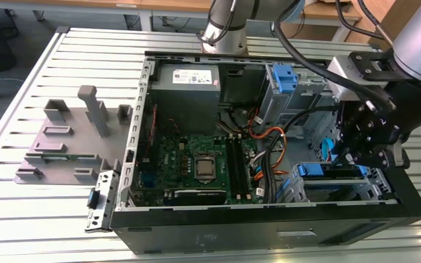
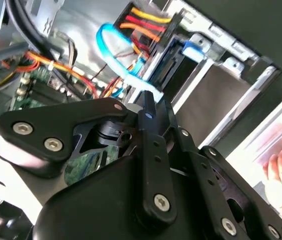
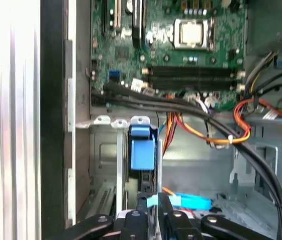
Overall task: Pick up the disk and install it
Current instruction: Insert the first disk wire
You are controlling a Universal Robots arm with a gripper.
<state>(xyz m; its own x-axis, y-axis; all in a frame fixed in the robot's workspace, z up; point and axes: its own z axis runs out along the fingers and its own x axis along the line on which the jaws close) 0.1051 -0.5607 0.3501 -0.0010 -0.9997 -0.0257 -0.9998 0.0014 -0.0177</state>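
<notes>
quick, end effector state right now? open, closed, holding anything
End effector: down at the drive bay in the open computer case, fingers close together; cannot tell if it is shut on anything.

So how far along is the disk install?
Done: the blue-framed flat disk sits in the metal drive cage of the open black case, not on the grey plastic stand. In hand: the pincer is over it. Left: full seating, which I cannot confirm.

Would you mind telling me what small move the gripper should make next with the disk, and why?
Probably a short, gentle push of the disk deeper into the drive bay: in the exterior view the gripper sits right at its blue carrier, already in the bay's mouth, and full seating cannot be confirmed.
</notes>
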